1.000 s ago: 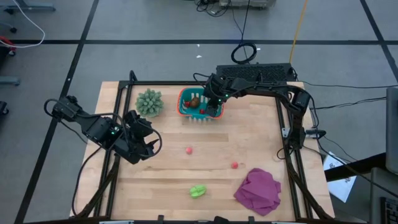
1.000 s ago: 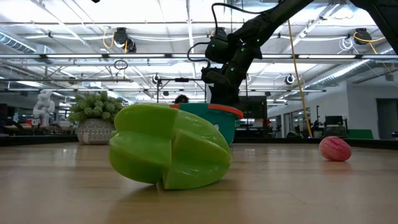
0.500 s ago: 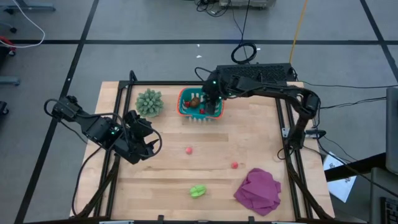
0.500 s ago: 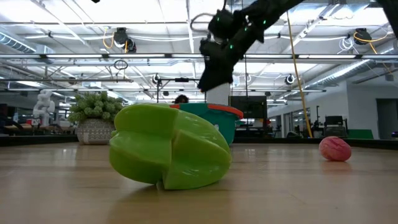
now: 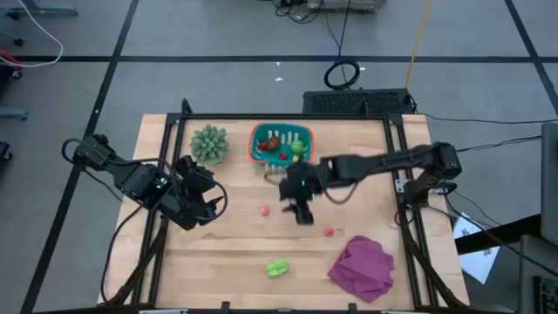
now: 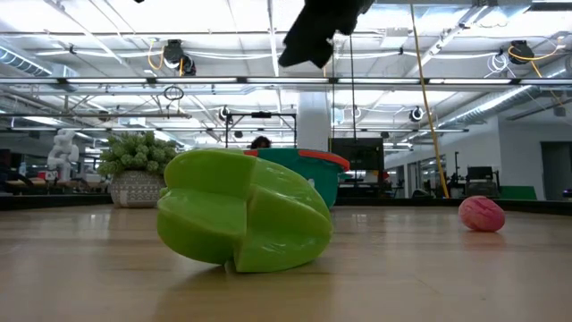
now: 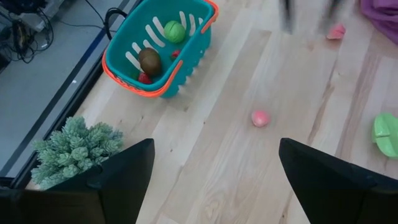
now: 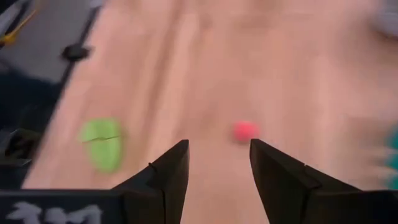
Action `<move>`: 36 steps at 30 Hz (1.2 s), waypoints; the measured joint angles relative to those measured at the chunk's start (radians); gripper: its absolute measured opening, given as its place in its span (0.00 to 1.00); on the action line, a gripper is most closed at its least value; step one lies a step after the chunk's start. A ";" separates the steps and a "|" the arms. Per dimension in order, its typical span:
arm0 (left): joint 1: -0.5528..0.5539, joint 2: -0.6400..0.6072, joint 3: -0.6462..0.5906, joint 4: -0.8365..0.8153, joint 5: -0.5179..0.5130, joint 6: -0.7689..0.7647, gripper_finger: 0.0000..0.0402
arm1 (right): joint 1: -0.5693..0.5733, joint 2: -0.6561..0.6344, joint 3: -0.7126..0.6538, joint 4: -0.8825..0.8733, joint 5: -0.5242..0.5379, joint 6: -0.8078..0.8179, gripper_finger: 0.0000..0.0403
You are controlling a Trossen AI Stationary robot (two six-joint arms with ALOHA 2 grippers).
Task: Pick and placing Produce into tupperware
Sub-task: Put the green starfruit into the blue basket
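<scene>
With the right hand (image 5: 302, 215) spread and empty above the desk (image 5: 349, 183), near the tupperware (image 5: 261, 155), I see a brown oval (image 7: 150, 61), green piece (image 7: 175, 31) and reds inside. Two red pieces (image 5: 264, 209) and a green one (image 5: 277, 267) lie well apart from the tupperware; left hand (image 5: 212, 202) spread, parked in front of the spiky plant (image 5: 209, 144).

Two dark, near-black jointed robot arms are showing from above, each built of slim tubular links joined by bulkier rounded housings. Black cables are looping along the left arm's links. A small green light is glowing on each arm close to the wrist. The left tool (image 7: 211, 180) is ending in two broad, flat, matte black fingers with angled tips. The right tool (image 8: 214, 168) is showing two similar black wedge-shaped fingers, with faint white lettering on the body beneath them.
</scene>
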 joint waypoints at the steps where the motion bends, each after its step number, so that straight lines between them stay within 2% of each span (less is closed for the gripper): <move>1: 0.000 0.000 0.000 0.007 0.000 0.007 0.87 | 0.025 0.002 -0.002 -0.002 0.001 0.001 0.40; 5: 0.000 0.000 0.000 0.023 0.000 0.009 0.87 | 0.077 0.008 -0.002 0.006 0.033 0.027 0.40; 12: 0.000 0.000 0.000 0.027 0.018 0.006 0.87 | 0.111 0.072 -0.002 0.011 0.018 0.054 0.43; 17: 0.000 0.001 0.000 0.028 0.019 0.006 0.87 | 0.140 0.153 -0.002 0.024 -0.075 0.089 0.48; 22: 0.000 0.001 0.000 0.028 0.019 0.006 0.87 | 0.178 0.207 -0.002 0.032 -0.108 0.107 0.52; 31: 0.000 0.001 0.000 0.032 0.020 0.002 0.87 | 0.222 0.210 -0.002 0.131 -0.214 0.141 0.53; 36: 0.000 0.001 0.000 0.033 0.021 0.003 0.87 | 0.228 0.210 -0.002 0.170 -0.221 0.163 0.53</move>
